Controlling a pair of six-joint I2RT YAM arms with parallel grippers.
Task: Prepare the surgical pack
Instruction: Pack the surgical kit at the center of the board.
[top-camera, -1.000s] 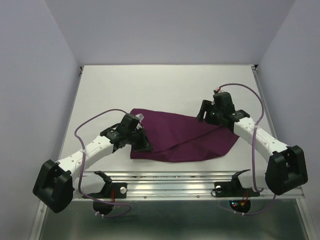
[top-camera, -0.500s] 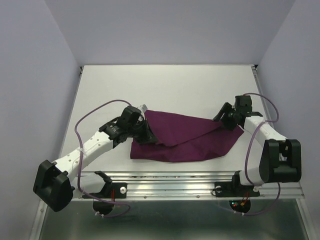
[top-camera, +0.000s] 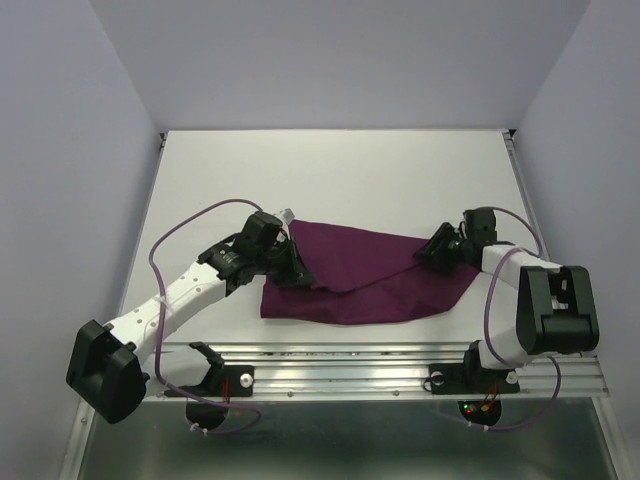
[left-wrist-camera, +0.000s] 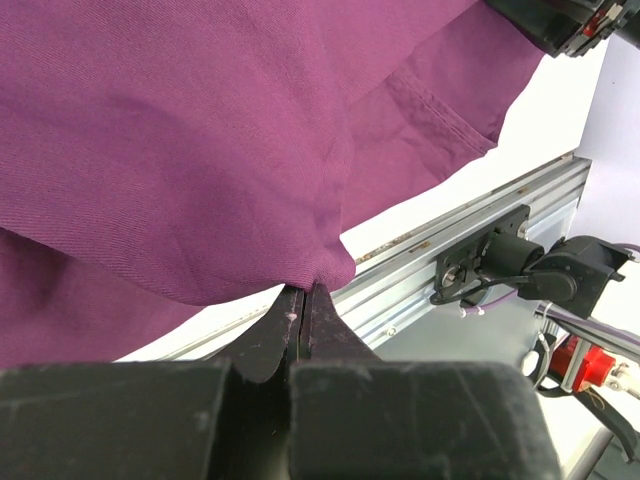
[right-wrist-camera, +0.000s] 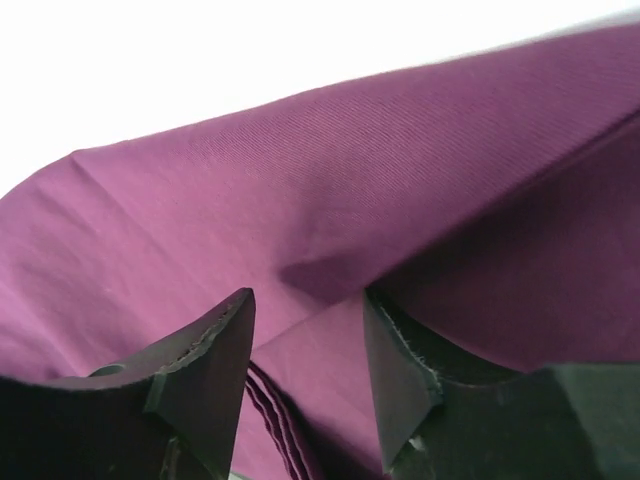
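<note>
The surgical pack (top-camera: 365, 278), a large deep-purple cloth, lies folded on the white table near the front edge. My left gripper (top-camera: 298, 268) is shut on a pinched fold at the cloth's left side; in the left wrist view the cloth (left-wrist-camera: 200, 150) hangs from the closed fingertips (left-wrist-camera: 306, 292). My right gripper (top-camera: 432, 254) sits at the cloth's right corner. In the right wrist view its jaws stand apart over the cloth (right-wrist-camera: 330, 190), with a hemmed, layered edge (right-wrist-camera: 275, 410) lying between the right gripper (right-wrist-camera: 305, 315).
A metal rail (top-camera: 340, 360) runs along the table's front edge, close below the cloth. Purple cables loop off both arms. Grey walls close in the table (top-camera: 330, 170) on three sides.
The right arm folded back and swung its gripper down to the cloth's right corner, jaws narrowing. The left gripper, holding the cloth, shifted slightly up and right, lifting the fold.
</note>
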